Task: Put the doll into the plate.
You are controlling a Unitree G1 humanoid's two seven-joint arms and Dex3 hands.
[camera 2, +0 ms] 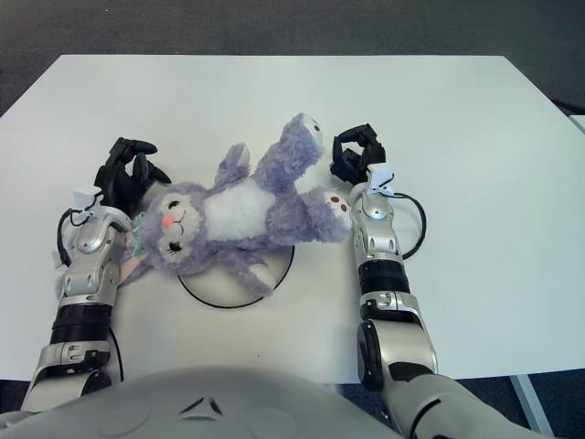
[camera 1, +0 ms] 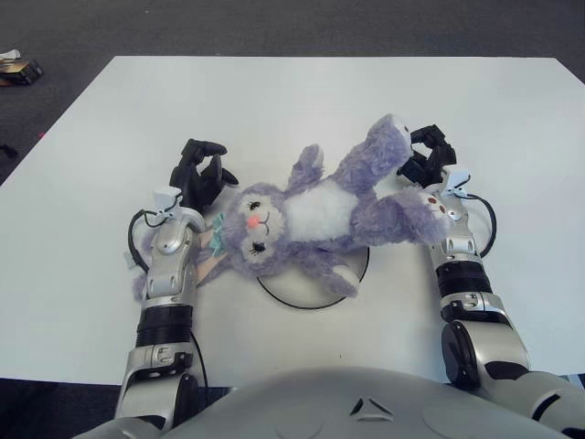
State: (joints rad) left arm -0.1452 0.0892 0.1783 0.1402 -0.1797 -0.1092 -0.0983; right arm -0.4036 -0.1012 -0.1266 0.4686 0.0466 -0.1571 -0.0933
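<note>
Over plate (camera 1: 311, 297), doll (camera 1: 311, 215), hands flanking

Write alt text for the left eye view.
A purple plush bunny doll lies on its back over a white black-rimmed plate on a white table. The left hand shows by its head, the right hand by its raised foot.
</note>
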